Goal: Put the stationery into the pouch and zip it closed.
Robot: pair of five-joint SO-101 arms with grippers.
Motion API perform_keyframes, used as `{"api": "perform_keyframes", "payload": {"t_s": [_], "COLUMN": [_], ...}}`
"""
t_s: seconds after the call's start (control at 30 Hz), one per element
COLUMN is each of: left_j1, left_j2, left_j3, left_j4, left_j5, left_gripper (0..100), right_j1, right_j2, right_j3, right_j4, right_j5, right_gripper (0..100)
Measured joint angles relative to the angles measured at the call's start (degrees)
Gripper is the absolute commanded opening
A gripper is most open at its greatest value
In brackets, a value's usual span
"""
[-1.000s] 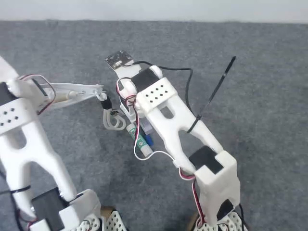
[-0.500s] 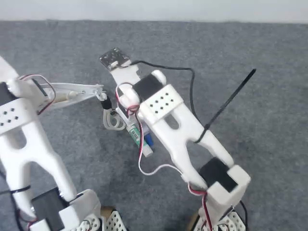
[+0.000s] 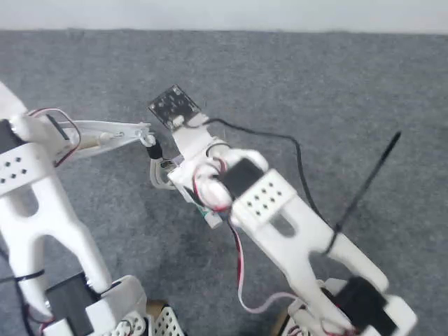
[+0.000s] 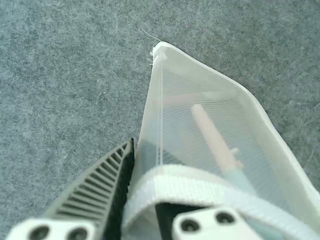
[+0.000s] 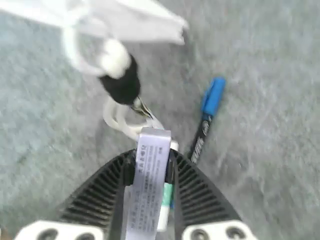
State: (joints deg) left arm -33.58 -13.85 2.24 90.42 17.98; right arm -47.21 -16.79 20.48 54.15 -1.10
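My left gripper [image 4: 150, 200] is shut on the zip edge of a white mesh pouch [image 4: 210, 125], held off the carpet with a pinkish pen [image 4: 212, 137] inside. In the high view the pouch [image 3: 112, 134] stretches rightward to its black zipper pull [image 3: 154, 148] and white cord loop [image 3: 162, 178]. My right gripper [image 5: 150, 160] is shut on a lavender-labelled stationery item [image 5: 147, 192], just short of the zipper pull [image 5: 122, 85] and the pouch corner [image 5: 135, 17]. A blue-capped pen [image 5: 205, 120] lies on the carpet beside it.
Grey carpet [image 3: 336, 84] covers the whole table, with open room at the back and right. A black cable and a stiff black tie [image 3: 364, 189] stick out from the right arm. The left arm's base [image 3: 84, 301] stands at the front left.
The right arm has swung and stretched higher, its elbow moving to the front right and its wrist turning, bringing its gripper closer to the zipper pull. The left arm and pouch have stayed still.
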Motion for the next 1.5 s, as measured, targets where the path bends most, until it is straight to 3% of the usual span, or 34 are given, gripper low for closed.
{"api": "perform_keyframes", "payload": {"t_s": [0.23,0.77,1.0,1.5], "left_j1": [0.9,1.1,1.1,1.1], "left_j2": [0.0,0.0,0.0,0.0], "left_j3": [0.0,0.0,0.0,0.0], "left_j4": [0.0,0.0,0.0,0.0], "left_j5": [0.0,0.0,0.0,0.0], "left_gripper": [1,1,1,1], "right_j1": [0.0,0.1,-0.2,-4.3], "right_j2": [-8.8,-10.8,-11.0,-26.4], "right_j3": [14.1,19.4,19.4,24.5], "right_j4": [-16.4,-31.7,-33.1,-33.5], "right_j5": [0.0,0.0,0.0,0.0], "right_gripper": [0.6,0.6,0.6,0.6]}}
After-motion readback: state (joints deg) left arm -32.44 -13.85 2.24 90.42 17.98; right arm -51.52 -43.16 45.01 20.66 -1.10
